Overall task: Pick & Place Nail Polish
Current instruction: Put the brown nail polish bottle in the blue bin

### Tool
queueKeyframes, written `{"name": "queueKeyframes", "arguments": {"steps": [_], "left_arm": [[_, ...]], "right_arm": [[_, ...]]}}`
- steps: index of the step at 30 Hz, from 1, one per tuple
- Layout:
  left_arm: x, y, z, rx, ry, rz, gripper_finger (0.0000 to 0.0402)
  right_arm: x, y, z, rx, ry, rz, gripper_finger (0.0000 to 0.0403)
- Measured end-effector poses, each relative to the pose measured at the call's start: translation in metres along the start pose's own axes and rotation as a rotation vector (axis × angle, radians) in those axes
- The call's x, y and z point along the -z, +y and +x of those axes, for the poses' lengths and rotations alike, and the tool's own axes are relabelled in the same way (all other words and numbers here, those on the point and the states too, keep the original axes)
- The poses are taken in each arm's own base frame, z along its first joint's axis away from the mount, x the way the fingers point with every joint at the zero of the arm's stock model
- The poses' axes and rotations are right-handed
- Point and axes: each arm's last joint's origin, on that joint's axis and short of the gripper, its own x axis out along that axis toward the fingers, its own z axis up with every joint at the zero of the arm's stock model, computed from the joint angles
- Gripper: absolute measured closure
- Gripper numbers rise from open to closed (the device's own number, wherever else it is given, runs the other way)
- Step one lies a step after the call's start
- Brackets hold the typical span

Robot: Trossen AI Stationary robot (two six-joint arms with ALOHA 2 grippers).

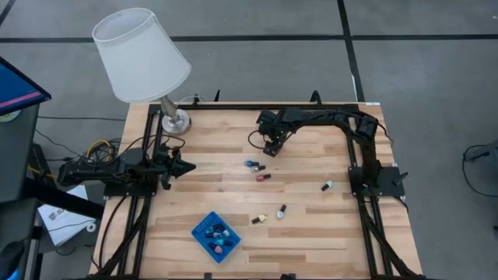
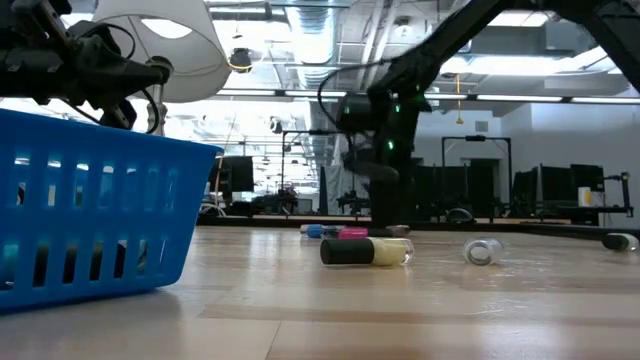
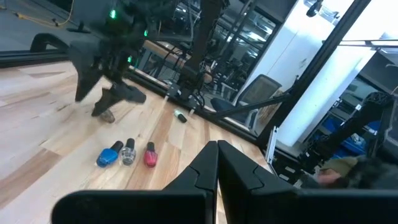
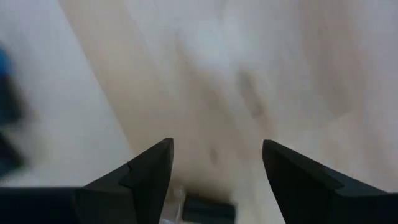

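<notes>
Right gripper (image 1: 270, 148): lowered over the far middle of the wooden table (image 1: 311, 233), fingers (image 4: 149, 171) spread apart. A dark-capped bottle (image 4: 208, 208) is seen lying between them near their base; whether it is touched cannot be told.

Left gripper (image 1: 187, 166): held at the table's left side, fingers pressed together, nothing between them.

Nail polish: blue bottle (image 1: 250, 165) and red bottle (image 1: 263, 177) lie just in front of the right gripper; two more bottles (image 1: 270, 215) farther toward the near edge; one (image 1: 327, 186) off to its side.

Blue tray (image 1: 204, 243): near the front edge, several bottles inside.

Lamp (image 1: 144, 58): beyond the left gripper.
</notes>
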Motion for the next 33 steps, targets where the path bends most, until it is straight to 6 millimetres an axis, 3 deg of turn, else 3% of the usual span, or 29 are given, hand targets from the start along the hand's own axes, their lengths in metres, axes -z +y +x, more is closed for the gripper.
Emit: {"name": "queueKeyframes", "arguments": {"steps": [4, 10, 13, 22, 33], "left_arm": [[0.000, 0.000, 0.000, 0.000, 0.000, 0.000, 0.0401], [0.000, 0.000, 0.000, 0.000, 0.000, 0.000, 0.0401], [0.000, 0.000, 0.000, -0.001, 0.001, 0.000, 0.0401], [0.000, 0.000, 0.000, 0.000, 0.001, 0.000, 0.0401], [0.000, 0.000, 0.000, 0.000, 0.001, 0.000, 0.0401]], "right_arm": [[-0.007, -0.010, -0.044, 0.009, -0.101, 0.058, 0.0163], [0.015, -0.023, -0.071, 0.053, 0.019, 0.531, 0.0164], [0.019, -0.022, -0.065, 0.089, 0.058, 0.675, 0.0164], [0.013, -0.013, -0.053, 0.066, 0.020, 0.864, 0.0164], [0.012, -0.007, -0.051, 0.070, 0.010, 0.956, 0.0164]]}}
